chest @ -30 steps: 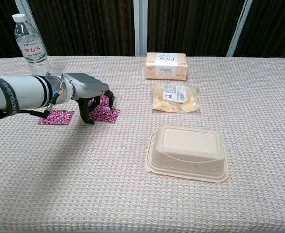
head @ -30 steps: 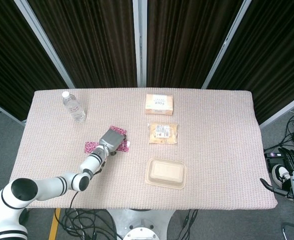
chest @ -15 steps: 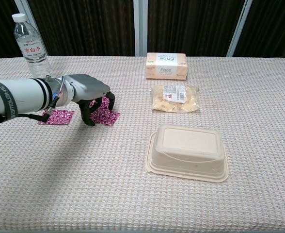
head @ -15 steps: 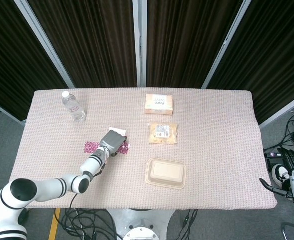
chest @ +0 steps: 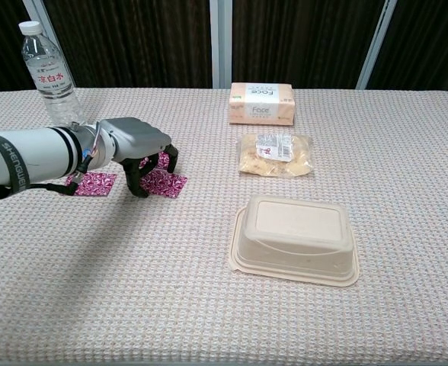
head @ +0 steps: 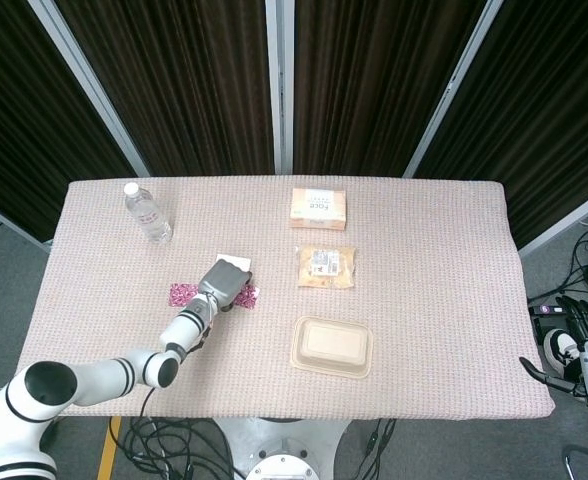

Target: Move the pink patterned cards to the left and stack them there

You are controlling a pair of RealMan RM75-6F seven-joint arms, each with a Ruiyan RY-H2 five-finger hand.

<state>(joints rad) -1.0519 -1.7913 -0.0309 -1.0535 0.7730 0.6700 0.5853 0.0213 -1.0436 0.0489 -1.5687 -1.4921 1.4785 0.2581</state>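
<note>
My left hand [chest: 142, 149] arches over a pink patterned card [chest: 165, 184] that lies flat on the cloth, fingertips down on it and the thumb at its near left edge. The head view shows the same hand [head: 224, 282] with a strip of that card [head: 248, 296] poking out to its right. A second pink card [chest: 93, 183] lies just left of the hand, also visible in the head view [head: 182, 293]. Part of the card under the palm is hidden. My right hand [head: 582, 335] hangs off the table at the lower right, holding nothing.
A water bottle [chest: 50, 76] stands at the back left behind the cards. A tissue box [chest: 261, 103], a bagged snack [chest: 276, 153] and a closed beige food container [chest: 296, 238] occupy the table's middle.
My left hand has barely moved, and the card under it lies almost where it was. The right hand has not moved.
</note>
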